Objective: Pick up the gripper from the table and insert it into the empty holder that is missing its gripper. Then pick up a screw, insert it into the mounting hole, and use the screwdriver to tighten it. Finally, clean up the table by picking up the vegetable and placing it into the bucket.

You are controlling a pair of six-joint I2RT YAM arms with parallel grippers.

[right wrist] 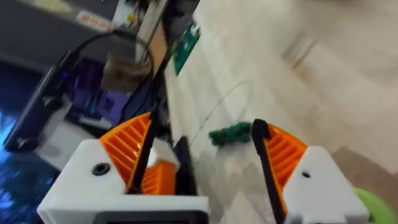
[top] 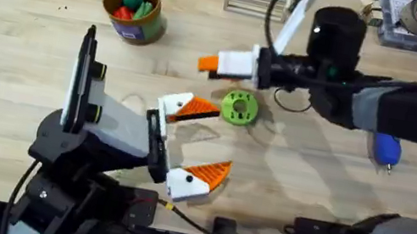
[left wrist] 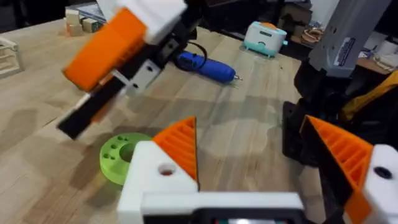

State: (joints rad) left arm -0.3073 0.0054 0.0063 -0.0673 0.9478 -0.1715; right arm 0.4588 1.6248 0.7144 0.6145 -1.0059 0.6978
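- Upper left of the overhead frame: the bucket [top: 134, 11], a round tin with an orange-brown rim, stands on the pale wood-grain table [top: 24, 41].
- Lower centre: the left gripper [top: 197, 141], white blocks with ribbed orange pads, hangs with jaws spread, nothing between them.
- Centre: a lime-green ring disc [top: 238, 108] with small holes lies flat.
- Upper centre: the right gripper [top: 211, 63] has its jaws parted; the bumpy dark green vegetable [right wrist: 231, 132] lies on the table between its fingers in the wrist view.
- Right: the smooth blue screwdriver [top: 386, 151] lies on the table.
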